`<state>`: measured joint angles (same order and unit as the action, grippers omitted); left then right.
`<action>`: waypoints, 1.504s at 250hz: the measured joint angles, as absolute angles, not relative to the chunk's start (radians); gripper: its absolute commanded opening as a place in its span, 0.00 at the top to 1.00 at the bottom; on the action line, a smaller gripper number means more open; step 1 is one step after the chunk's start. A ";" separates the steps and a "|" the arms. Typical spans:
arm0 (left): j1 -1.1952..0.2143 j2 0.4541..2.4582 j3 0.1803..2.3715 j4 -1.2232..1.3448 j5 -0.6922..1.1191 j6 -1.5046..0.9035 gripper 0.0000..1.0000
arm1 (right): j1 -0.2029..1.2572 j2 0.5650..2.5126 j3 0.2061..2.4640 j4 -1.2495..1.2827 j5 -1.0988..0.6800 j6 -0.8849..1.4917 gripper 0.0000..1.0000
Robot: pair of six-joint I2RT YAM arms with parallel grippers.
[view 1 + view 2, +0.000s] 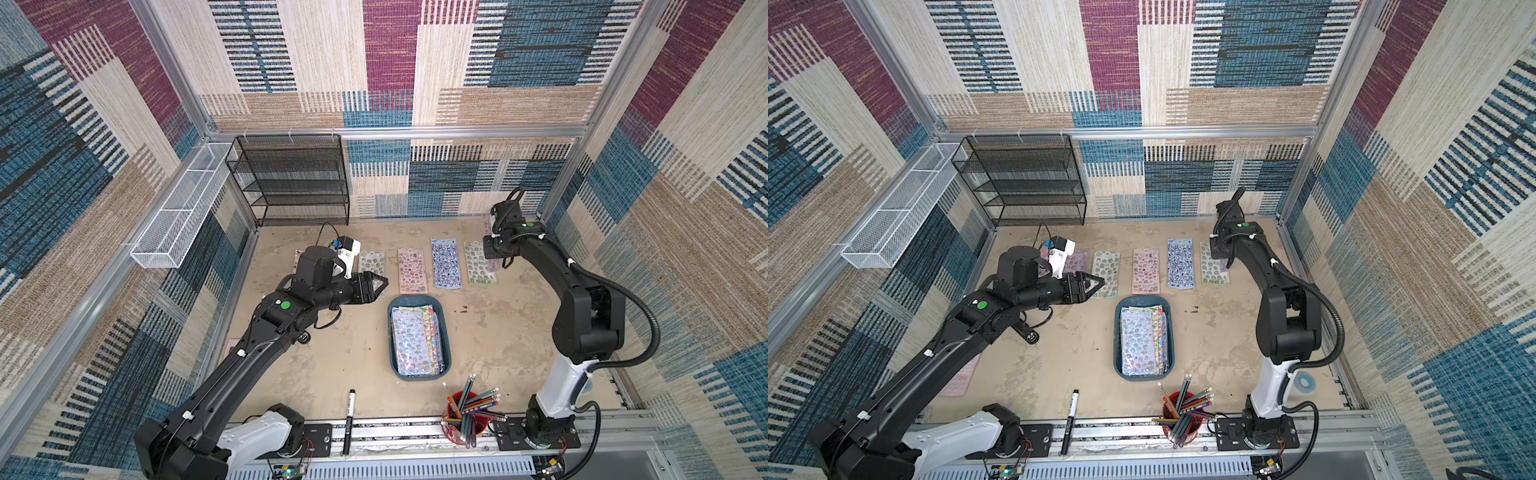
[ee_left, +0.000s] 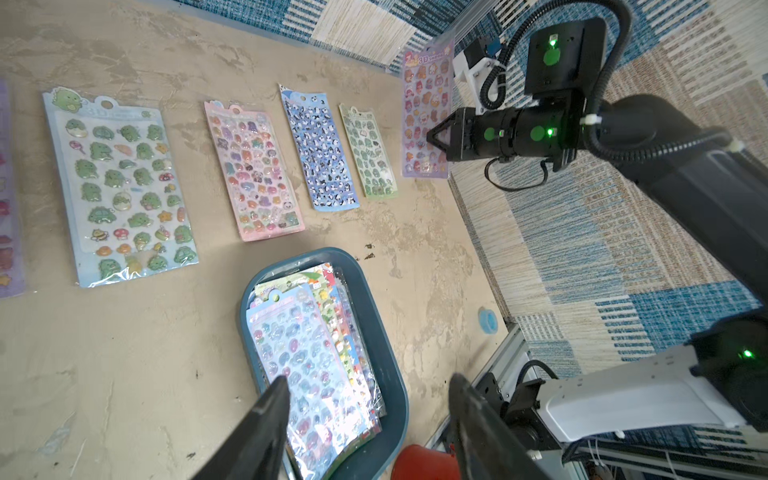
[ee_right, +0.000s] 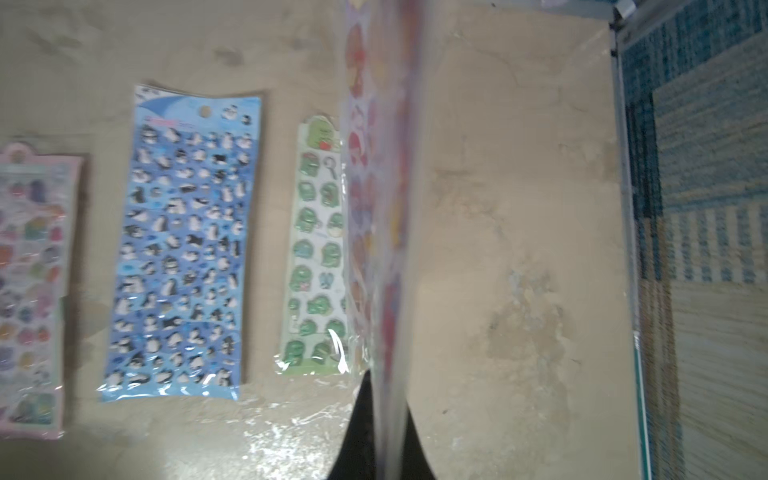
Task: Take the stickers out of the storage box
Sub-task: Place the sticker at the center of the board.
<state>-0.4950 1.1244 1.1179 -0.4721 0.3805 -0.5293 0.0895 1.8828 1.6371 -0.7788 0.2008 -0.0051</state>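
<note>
Several stickers (image 1: 446, 262) on stained beige tabletop (image 1: 332, 353), carpet-patterned walls (image 1: 390, 62); left hand (image 1: 380, 286) open, right hand (image 2: 432, 136) pinching lilac sheet (image 2: 424, 95).

The shallow dark teal plastic storage tub (image 1: 1117, 336) stands at the centre of the bench (image 1: 1059, 374), holding a stack of glossy sticker sheets (image 1: 1140, 343). More sheets lie flat in a row at its 12 o'clock. The left claw (image 1: 1094, 286) hovers at its 10 o'clock. A red cup of coloured pencils (image 1: 1183, 419) stands at its 5 o'clock.

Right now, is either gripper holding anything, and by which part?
The right gripper pinches a lilac sticker sheet, held upright, by one long side edge. The left gripper is open and holds nothing.
</note>
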 measured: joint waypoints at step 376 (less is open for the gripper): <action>-0.464 1.225 1.129 -0.554 0.400 -0.429 0.42 | -0.022 2.323 1.907 -0.982 0.456 -0.103 0.66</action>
